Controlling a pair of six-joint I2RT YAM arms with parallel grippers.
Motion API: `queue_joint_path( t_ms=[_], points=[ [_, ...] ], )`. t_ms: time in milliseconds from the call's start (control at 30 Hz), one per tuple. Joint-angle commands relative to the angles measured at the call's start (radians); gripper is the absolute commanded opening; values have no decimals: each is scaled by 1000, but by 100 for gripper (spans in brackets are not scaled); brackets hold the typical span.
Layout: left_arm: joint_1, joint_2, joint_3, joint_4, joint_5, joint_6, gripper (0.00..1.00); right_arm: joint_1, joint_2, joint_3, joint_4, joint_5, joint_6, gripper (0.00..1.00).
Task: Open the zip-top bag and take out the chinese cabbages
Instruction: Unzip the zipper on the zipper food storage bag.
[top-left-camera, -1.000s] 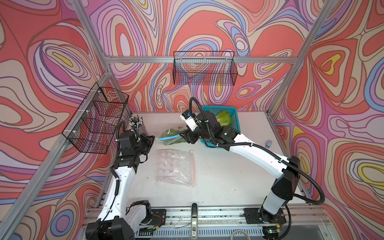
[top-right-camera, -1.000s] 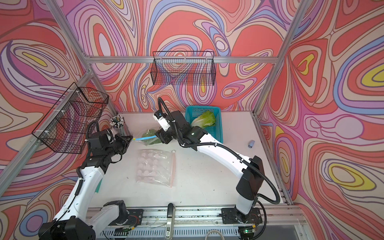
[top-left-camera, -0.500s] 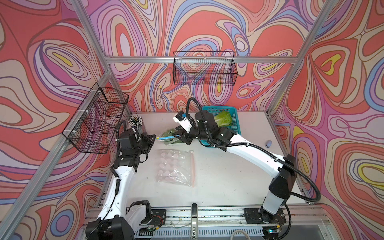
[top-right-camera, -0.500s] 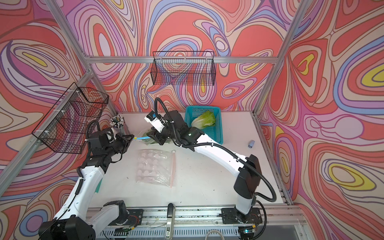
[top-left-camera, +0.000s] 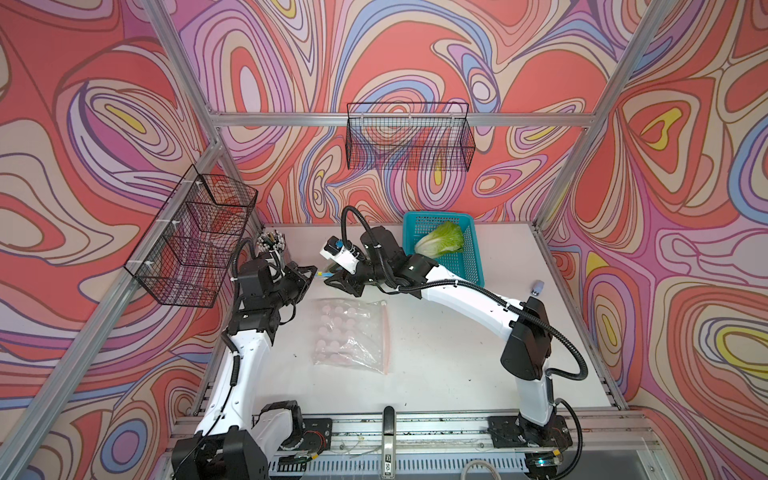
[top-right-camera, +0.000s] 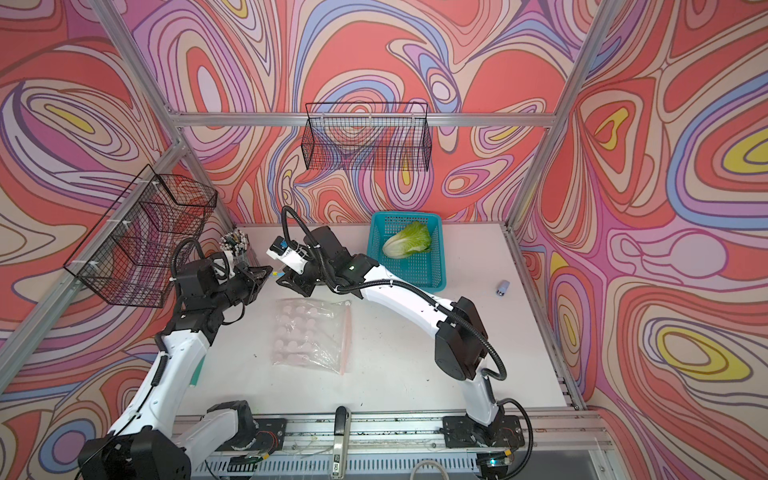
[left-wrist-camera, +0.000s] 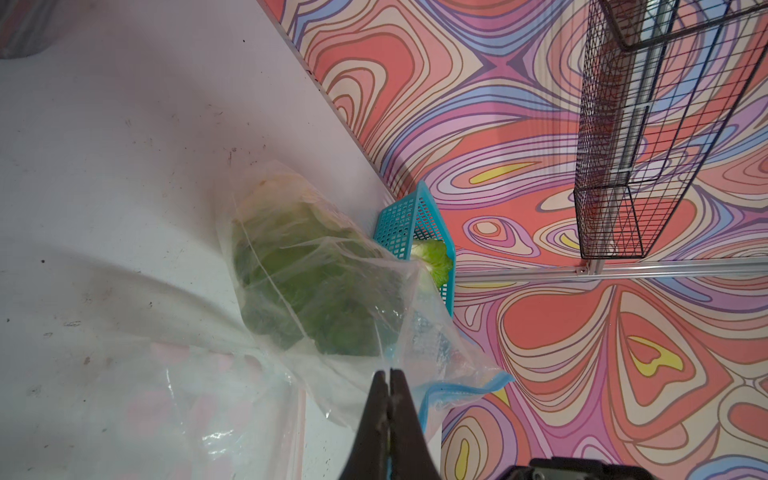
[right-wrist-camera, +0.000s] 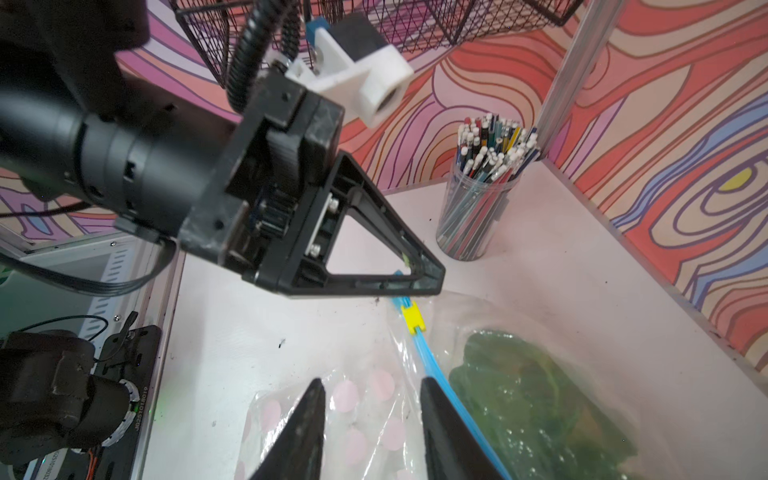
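The thin film could be pulled out of the pinch if the load is drawn against it, and the whole zip-top bag (left-wrist-camera: 357, 266) would then be dragged along rather than emptied. The blue zip track (right-wrist-camera: 432, 361), which runs just beside one finger of the right gripper (right-wrist-camera: 370, 384), could be caught instead of a leaf. So could the second bag of pink discs (top-left-camera: 353, 332), which lies near and just beneath. The pen cup (right-wrist-camera: 478, 208) behind could be knocked by a wide swing. One of the chinese cabbages (top-left-camera: 441, 244) is seen in the teal basket (top-left-camera: 473, 266) at the far right. The cabbages left in the bag (left-wrist-camera: 299, 282) show green through the plastic at the far left of the table, between the two grippers. The left gripper (left-wrist-camera: 388, 376) is clamped on the bag's edge close to the yellow slider (right-wrist-camera: 412, 319), its arm raised from the near left and turned rightward. The right arm is stretched from the near right across to the far left, angled down at the bag's mouth. Its jaws are parted narrowly, and nothing is seen held between them.
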Motion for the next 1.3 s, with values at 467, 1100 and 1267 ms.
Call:
queue_joint_path(
  t_ms=[467,1100,1267],
  points=[
    [5,12,-1,46,55,39,0,7,92,101,-35,-10,-155,27],
    [5,17,4,54,88,48,0,7,144,156,-44,-6,-197,21],
    [4,18,4,54,90,50,0,7,150,165,-58,5,-215,21]
  ],
)
